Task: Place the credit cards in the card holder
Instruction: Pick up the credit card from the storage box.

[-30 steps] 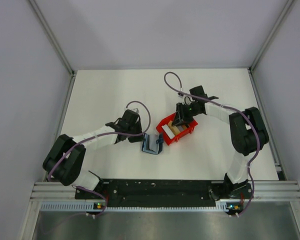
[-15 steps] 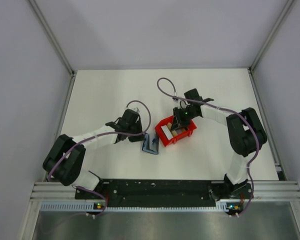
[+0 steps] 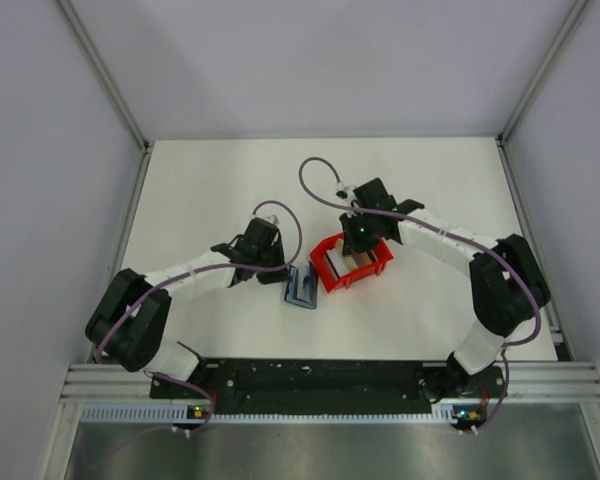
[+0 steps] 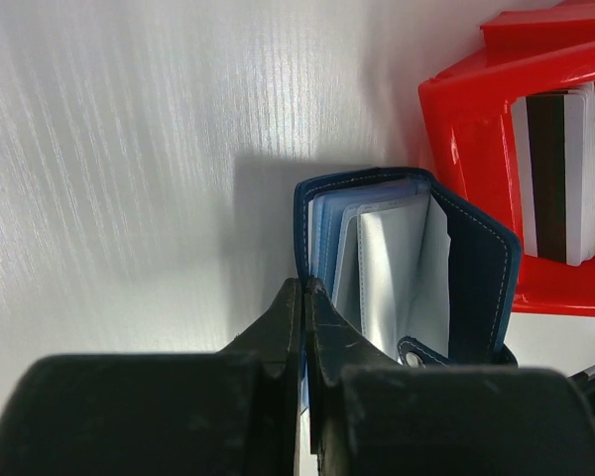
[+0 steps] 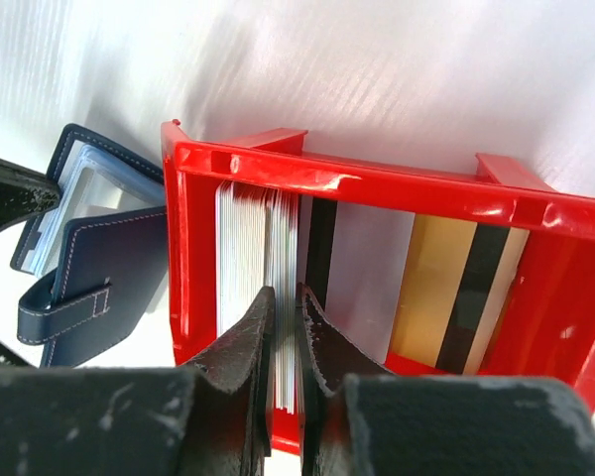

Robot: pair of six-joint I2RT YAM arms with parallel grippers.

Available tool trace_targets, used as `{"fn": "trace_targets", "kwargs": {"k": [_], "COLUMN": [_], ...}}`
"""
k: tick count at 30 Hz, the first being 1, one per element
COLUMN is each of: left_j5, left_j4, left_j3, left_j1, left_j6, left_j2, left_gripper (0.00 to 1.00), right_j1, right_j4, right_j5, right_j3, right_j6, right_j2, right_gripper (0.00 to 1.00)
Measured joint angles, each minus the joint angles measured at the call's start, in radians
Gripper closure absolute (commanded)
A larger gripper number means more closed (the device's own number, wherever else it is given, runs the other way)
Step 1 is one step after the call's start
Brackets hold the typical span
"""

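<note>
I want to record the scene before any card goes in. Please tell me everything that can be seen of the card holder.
The card holder is a small dark navy folding case, leather-like, with pale stitching. It sits open on the white table, showing clear plastic sleeves and a strap with a snap. The left gripper is shut on one cover. The red bin sits close beside the other; contact is unclear.

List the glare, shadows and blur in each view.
Top external: even, soft light, sharp throughout. Left wrist: streaky glare on the table, a dark shadow beside the card holder, left gripper blurred. Right wrist: glare on the red bin rim, credit cards sharp, right gripper out of focus.
</note>
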Motion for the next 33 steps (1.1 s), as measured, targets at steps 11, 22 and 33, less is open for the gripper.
{"fn": "trace_targets", "kwargs": {"k": [11,22,33], "left_j5": [0.0,-0.001,-0.001], "left_j4": [-0.001,-0.001,-0.002], "left_j3": [0.002,0.002,0.002], "left_j1": [0.0,0.0,0.0], "left_j6": [0.0,0.0,0.0], "left_j2": [0.0,0.0,0.0], "left_gripper": [1.0,1.0,1.0], "right_j1": [0.111,0.14,0.14], "right_j4": [0.004,0.016,0.025], "right_j5": [0.183,0.087,0.023], "right_j3": [0.001,0.001,0.019], "right_j6": [0.035,0.091,0.113], "right_j2": [-0.003,0.005,0.056], "right_gripper": [0.82,0.65,0.56]}}
